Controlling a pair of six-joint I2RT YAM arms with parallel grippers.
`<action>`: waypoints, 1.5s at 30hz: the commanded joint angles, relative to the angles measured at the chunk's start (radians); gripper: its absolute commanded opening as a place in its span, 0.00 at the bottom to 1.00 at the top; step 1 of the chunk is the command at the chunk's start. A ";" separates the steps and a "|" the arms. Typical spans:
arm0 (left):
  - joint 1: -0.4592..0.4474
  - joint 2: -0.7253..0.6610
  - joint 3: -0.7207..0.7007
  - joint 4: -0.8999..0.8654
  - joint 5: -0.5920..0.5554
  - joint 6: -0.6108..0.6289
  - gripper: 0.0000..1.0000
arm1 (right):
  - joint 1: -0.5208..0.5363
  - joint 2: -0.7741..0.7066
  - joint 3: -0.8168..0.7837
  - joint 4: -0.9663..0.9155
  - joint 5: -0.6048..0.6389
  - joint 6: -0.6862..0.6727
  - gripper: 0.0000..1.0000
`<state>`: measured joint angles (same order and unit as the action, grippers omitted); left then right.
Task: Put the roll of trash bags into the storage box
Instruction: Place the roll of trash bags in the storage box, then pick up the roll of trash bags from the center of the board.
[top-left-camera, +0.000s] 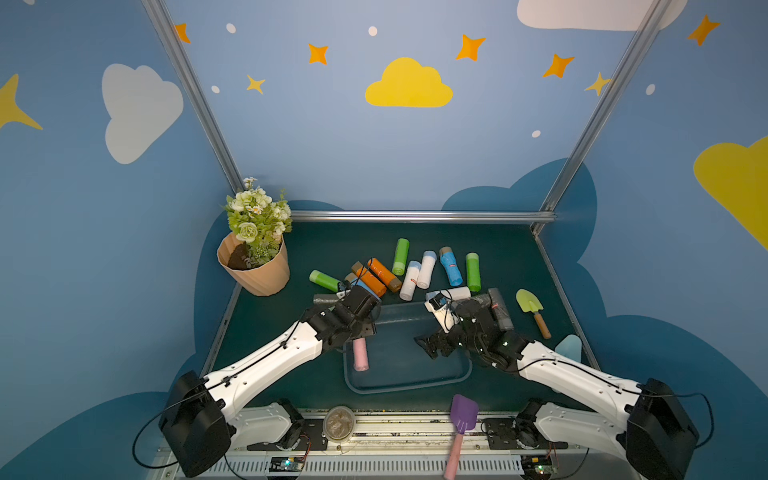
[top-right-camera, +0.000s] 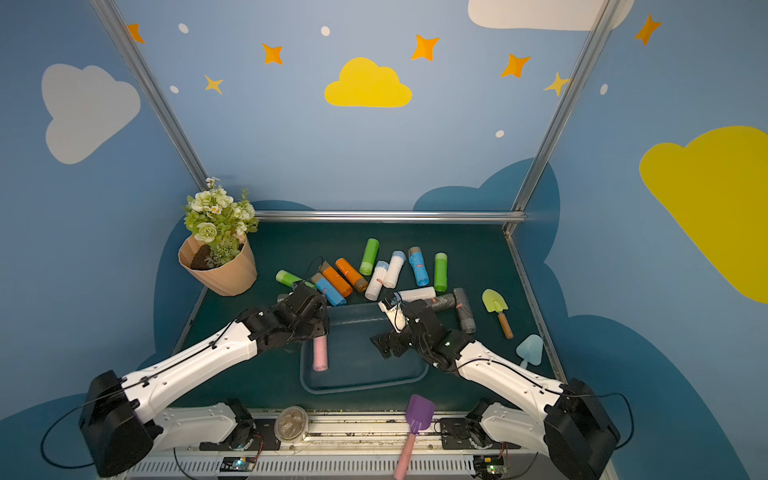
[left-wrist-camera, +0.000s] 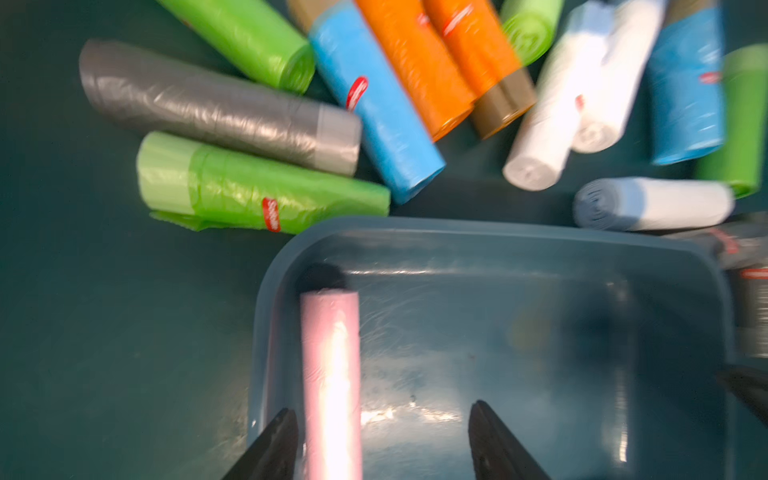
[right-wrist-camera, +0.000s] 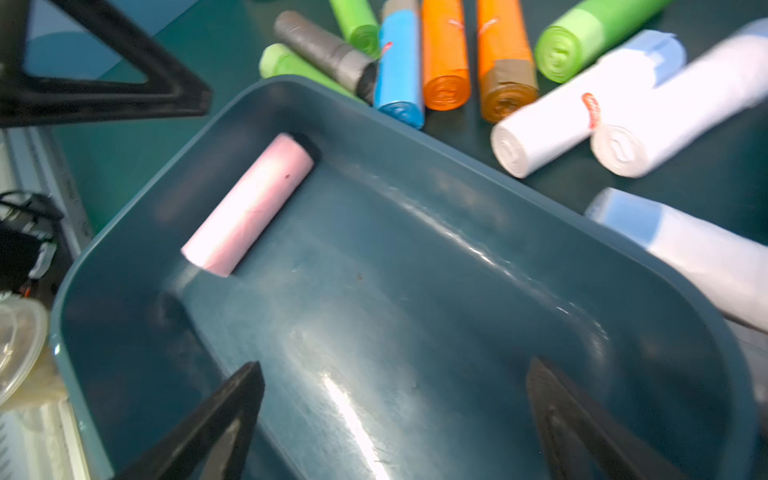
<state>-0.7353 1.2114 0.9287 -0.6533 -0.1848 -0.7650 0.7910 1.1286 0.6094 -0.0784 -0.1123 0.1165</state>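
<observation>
A pink roll of trash bags (top-left-camera: 360, 355) (left-wrist-camera: 330, 374) (right-wrist-camera: 249, 203) lies flat on the floor of the storage box (top-left-camera: 407, 388) (left-wrist-camera: 457, 226) (right-wrist-camera: 415, 137), along its left wall. The box is a shallow dark blue-teal tray at the table's middle front. My left gripper (left-wrist-camera: 382, 409) hangs just above the roll's far end with its jaws open. The roll sits close to one finger and well clear of the other. My right gripper (top-left-camera: 428, 345) (right-wrist-camera: 395, 363) is open over the right part of the box, with only bare tray floor between its fingers.
Several green, orange, blue, white and grey rolls (top-left-camera: 401, 255) lie heaped behind the box. A tan flower pot (top-left-camera: 255, 270) stands back left. A green trowel (top-left-camera: 532, 309) and a pale blue scoop (top-left-camera: 569, 347) lie at the right. A purple shovel (top-left-camera: 461, 419) and a lidded tub (top-left-camera: 338, 424) sit at the front edge.
</observation>
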 joint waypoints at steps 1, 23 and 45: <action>0.018 -0.047 -0.027 0.121 -0.008 0.036 0.68 | -0.034 -0.003 -0.016 -0.005 -0.003 0.043 0.97; 0.444 0.243 0.197 0.107 -0.134 -0.162 0.73 | -0.092 -0.085 -0.127 0.179 -0.153 -0.008 0.97; 0.514 0.691 0.419 0.154 -0.104 -0.332 0.66 | 0.089 0.138 -0.044 0.263 -0.116 -0.162 0.97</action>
<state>-0.2325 1.8832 1.3228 -0.4877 -0.2951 -1.0595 0.8753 1.2591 0.5446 0.1844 -0.2325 -0.0101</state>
